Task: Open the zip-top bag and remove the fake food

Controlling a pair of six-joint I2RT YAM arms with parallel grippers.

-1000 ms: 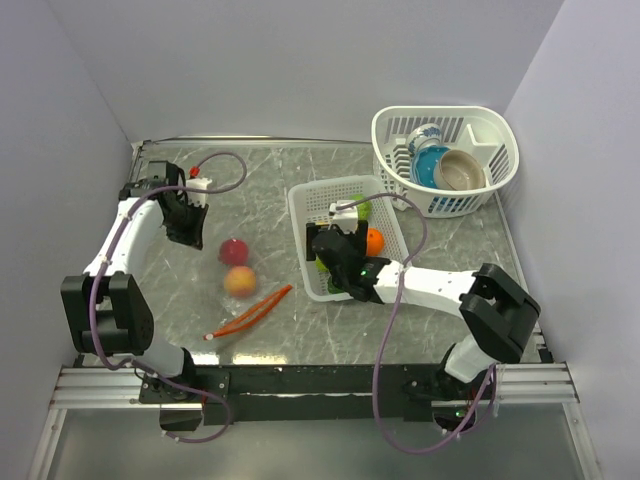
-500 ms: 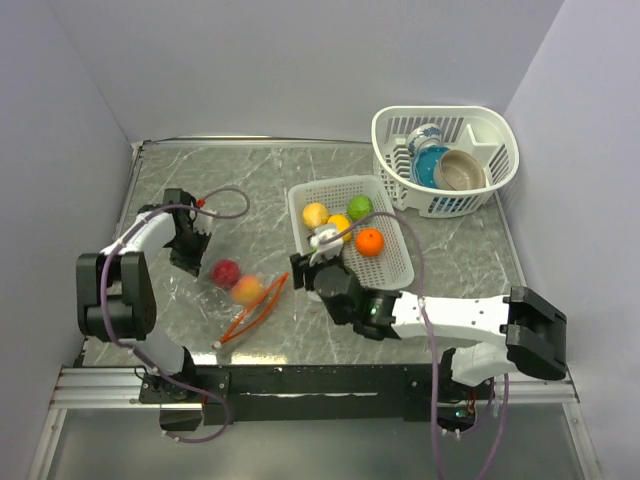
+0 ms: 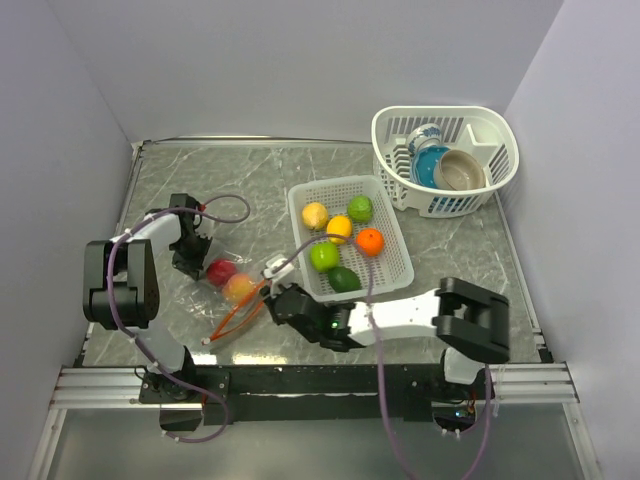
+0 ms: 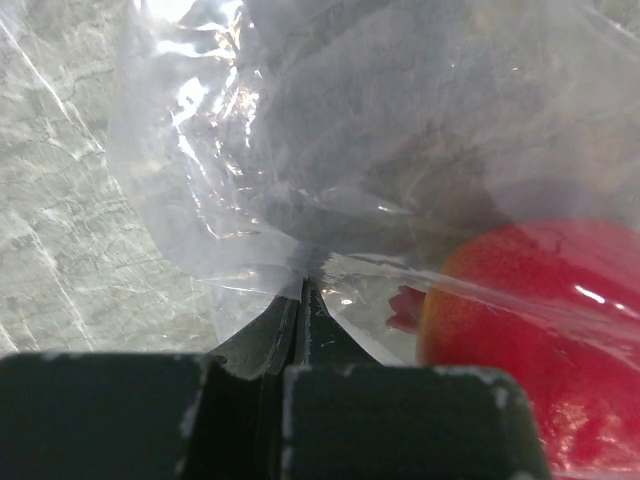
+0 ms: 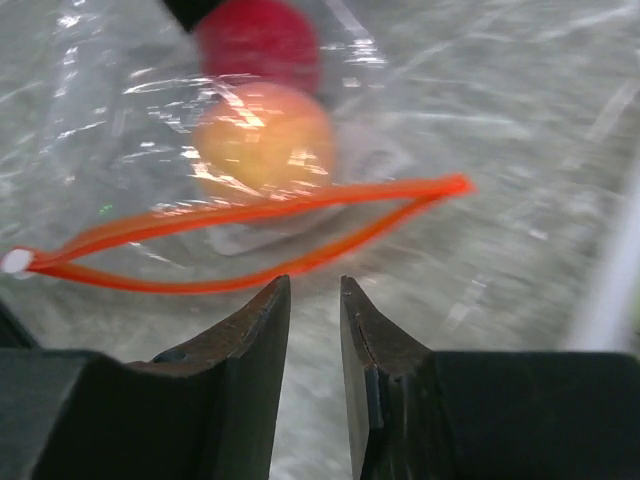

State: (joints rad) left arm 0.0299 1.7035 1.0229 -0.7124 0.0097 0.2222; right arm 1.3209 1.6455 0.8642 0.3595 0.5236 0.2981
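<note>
Zip-top bag (image 5: 100, 130): lay at 12 o'clock of the nearer, narrowly parted, empty right pincer (image 5: 314, 290), mouth stretched 9-to-3; film pinched by left pincer (image 4: 302, 292).

- Left arm (image 3: 118, 285): we see it folded tight at the left side, with the elbow block close above its base. The white forearm reaches away and the wrist turns back toward the middle.
- Left hand (image 4: 300, 300): the fingers are pressed flat together with no gap, pinching a fold of the zip-top bag (image 4: 350, 150).
- Right arm (image 3: 400, 315): we see it stretched low to the left, elbow block near its base, white forearm running almost level.
- Right hand (image 5: 313, 290): two dark fingers (image 5: 250, 330) sit side by side, tips pointing away, with a narrow gap between them. We see nothing held between them.
</note>
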